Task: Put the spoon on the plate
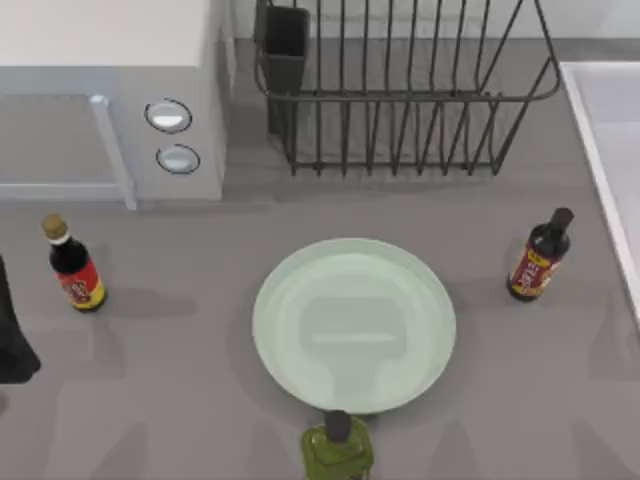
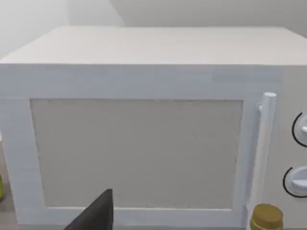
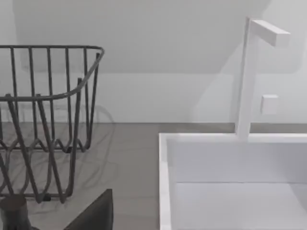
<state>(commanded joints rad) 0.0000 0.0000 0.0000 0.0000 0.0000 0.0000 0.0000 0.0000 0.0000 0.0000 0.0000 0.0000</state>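
**Grey kitchen desk under soft light**

A matte grey desk [image 1: 170, 400] carries a white microwave [image 1: 110, 90] at the far left, its door handle and two round dials facing near. A dark wire dish rack [image 1: 400, 90] stands far centre. A white sink [image 3: 240, 182] with an angular tap [image 3: 249, 76] sits at the right, before a plain pale wall [image 3: 158, 48].

The plate [image 1: 355, 325] lies bare in the middle of the bench [image 1: 200, 400], open from above. A green bottle [image 1: 338, 452] stands touching or just beside its near rim, blocking a low approach there. A red-labelled bottle [image 1: 72, 264] stands well to the left, a dark bottle [image 1: 540, 256] to the right; open bench lies between each and the plate. Behind are the microwave [image 1: 110, 90], wire rack [image 1: 400, 90] and sink [image 1: 615, 150]. A dark shape at the left edge [image 1: 12, 330] is probably the left arm.
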